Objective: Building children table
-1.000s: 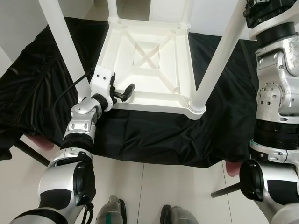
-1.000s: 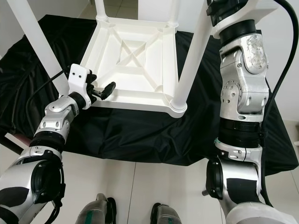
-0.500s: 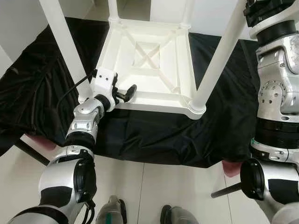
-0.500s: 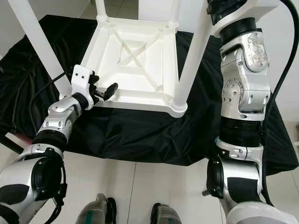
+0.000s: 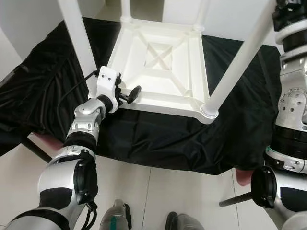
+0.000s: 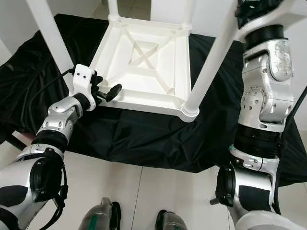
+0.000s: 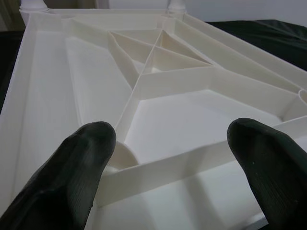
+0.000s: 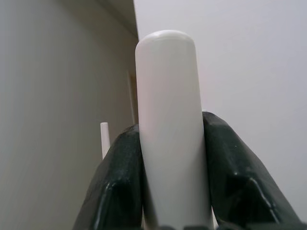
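Children's table (image 5: 158, 62), white plastic, lies upside down on a black cloth (image 5: 158, 139) spread over a table on the pale tiled floor (image 5: 182, 196), its ribbed underside facing up at me with an X-shaped brace in the middle. Nearest to me I see the robot's own feet (image 5: 120, 221) on the tiles, just short of the cloth's edge. On my left side, the left gripper (image 5: 128, 95) sits at the near-left rim of the tabletop; in the left wrist view its two black fingers (image 7: 72, 177) stand wide apart over the ribbed underside, holding nothing. At the near-right corner a white leg (image 5: 235, 64) stands in its socket and rises up and to the right. My right gripper (image 8: 170, 158) is up at that leg's top end, and the right wrist view shows its jaws clamped on either side of the rounded white tip. Another leg (image 5: 79, 40) rises from the near-left corner beside the left wrist. Farther back, two more legs (image 6: 114, 8) stand at the far corners, with a white wall (image 5: 29, 19) beyond the cloth.
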### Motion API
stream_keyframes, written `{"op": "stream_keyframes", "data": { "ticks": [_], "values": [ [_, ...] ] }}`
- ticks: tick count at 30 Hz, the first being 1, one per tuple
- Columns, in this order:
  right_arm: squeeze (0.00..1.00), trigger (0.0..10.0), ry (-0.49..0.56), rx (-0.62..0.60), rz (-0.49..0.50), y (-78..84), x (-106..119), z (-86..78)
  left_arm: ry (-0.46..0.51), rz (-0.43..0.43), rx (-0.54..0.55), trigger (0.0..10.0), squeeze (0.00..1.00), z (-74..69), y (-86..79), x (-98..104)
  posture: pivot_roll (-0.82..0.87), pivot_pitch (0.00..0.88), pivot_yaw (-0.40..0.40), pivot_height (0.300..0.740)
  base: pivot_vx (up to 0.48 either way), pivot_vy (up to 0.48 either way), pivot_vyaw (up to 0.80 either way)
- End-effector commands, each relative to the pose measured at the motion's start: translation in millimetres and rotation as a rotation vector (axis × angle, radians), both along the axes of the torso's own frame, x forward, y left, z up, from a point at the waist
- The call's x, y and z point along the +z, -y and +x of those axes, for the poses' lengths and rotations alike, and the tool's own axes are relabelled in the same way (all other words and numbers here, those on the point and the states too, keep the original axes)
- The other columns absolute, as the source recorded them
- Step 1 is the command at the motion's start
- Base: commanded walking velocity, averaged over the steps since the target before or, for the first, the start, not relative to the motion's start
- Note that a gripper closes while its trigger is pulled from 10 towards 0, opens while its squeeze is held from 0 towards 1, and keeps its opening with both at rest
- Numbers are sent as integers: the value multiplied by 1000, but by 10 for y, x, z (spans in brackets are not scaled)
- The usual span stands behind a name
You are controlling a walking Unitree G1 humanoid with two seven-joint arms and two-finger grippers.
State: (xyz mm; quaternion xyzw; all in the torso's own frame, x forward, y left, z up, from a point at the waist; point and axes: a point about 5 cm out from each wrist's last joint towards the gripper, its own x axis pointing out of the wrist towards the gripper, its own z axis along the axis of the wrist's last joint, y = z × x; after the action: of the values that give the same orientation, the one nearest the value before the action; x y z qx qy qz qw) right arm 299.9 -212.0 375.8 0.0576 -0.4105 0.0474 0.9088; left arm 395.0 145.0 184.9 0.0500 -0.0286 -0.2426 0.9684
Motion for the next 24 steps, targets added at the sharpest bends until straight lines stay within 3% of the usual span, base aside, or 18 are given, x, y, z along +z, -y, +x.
{"op": "stream_keyframes", "data": {
  "ticks": [1,4,7,9,11,12,14,17,18,20,22,23,24],
  "values": [
    [0,0,-15,-208,228,533,-145,-102,42,-47,641,10000,0,63,-463,78,2,68,27,740,0,0,0],
    [0,0,-38,-235,265,616,-227,-101,57,-37,639,10000,0,76,-471,131,2,68,27,740,0,0,0],
    [0,0,-127,-321,371,840,-558,-96,110,-16,648,10000,0,110,-509,326,7,76,37,740,0,0,0],
    [0,0,-127,-321,371,840,-558,-96,110,-16,648,10000,0,110,-509,326,7,76,37,740,0,0,0],
    [0,0,-186,-345,413,908,-771,-76,157,-9,647,10000,0,128,-506,505,13,80,40,740,0,0,0],
    [0,0,-186,-345,413,908,-771,-76,157,-9,647,10000,0,128,-506,505,13,80,40,740,0,0,0],
    [0,0,-272,-346,483,939,-1059,-33,218,-16,640,10000,0,138,-477,736,19,84,40,740,0,0,0],
    [0,0,-320,-345,514,939,-1212,-6,251,-20,636,10000,0,136,-462,850,20,85,41,740,0,0,0],
    [0,0,-381,-339,563,937,-1403,30,287,-25,631,10000,0,129,-445,971,23,87,41,740,0,0,0],
    [0,0,-381,-339,563,937,-1403,30,287,-25,631,10000,0,129,-445,971,23,87,41,740,0,0,0],
    [0,0,-419,-335,592,930,-1523,48,311,-26,628,10000,0,122,-436,1047,25,86,41,740,0,0,0],
    [0,0,-496,-337,620,905,-1757,78,347,-32,621,10000,0,106,-417,1167,37,88,40,740,0,0,0],
    [0,0,-496,-337,620,905,-1757,78,347,-32,621,10000,0,106,-417,1167,37,88,40,740,0,0,0]
  ]
}}
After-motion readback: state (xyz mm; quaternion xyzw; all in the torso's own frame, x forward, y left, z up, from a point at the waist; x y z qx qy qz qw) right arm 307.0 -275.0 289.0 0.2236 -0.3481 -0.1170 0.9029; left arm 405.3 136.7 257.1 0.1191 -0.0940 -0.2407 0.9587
